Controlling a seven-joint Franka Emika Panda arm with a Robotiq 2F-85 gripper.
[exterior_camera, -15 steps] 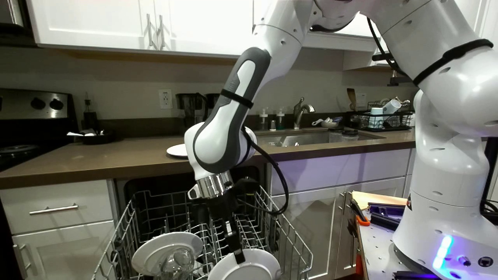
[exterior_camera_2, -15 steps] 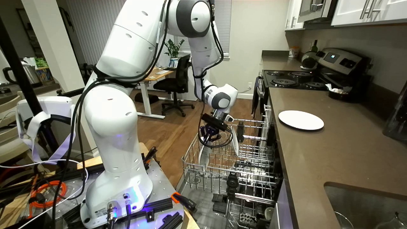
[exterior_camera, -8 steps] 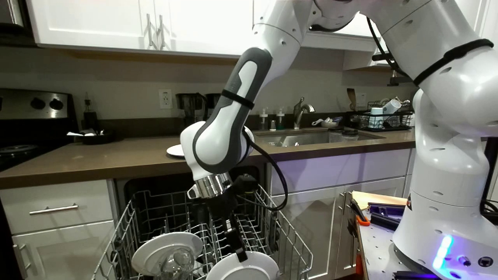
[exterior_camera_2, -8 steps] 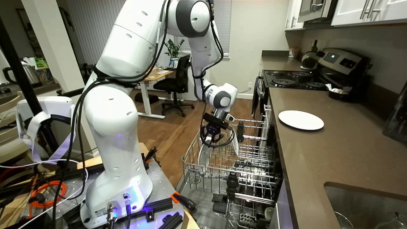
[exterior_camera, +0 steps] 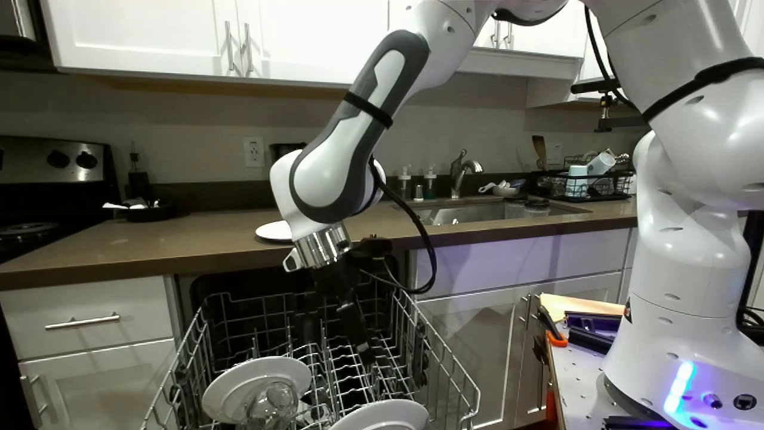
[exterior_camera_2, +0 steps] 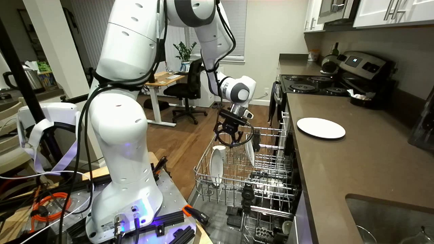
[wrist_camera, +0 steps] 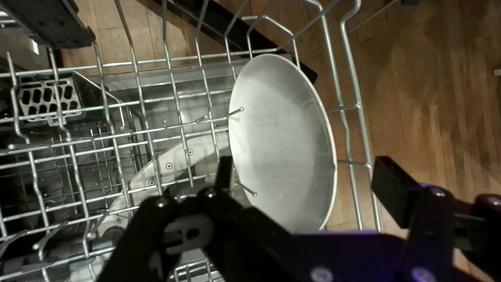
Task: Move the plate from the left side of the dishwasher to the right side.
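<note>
The white round plate [wrist_camera: 282,137] stands on edge between tines of the grey wire rack [wrist_camera: 141,102] of the dishwasher, near the rack's outer side. In an exterior view only the upper rim of the plate [exterior_camera: 385,414] shows at the bottom edge of the picture. My gripper [wrist_camera: 305,176] is open, its black fingers wide apart with nothing held between them. It hangs above the plate, apart from it, as seen in an exterior view where the gripper [exterior_camera_2: 234,141] is higher than the plate [exterior_camera_2: 216,167].
Another white dish [exterior_camera: 256,376] leans in the rack, with a clear glass [exterior_camera: 273,406] before it. A white cup-like thing [exterior_camera_2: 221,149] stands behind the plate. The countertop [exterior_camera_2: 366,162] runs alongside, bearing a flat white dish [exterior_camera_2: 321,127].
My gripper was shut on the plate's upper rim; it has let go, opened and moved up and away. The plate has dropped a little lower into the rack.
</note>
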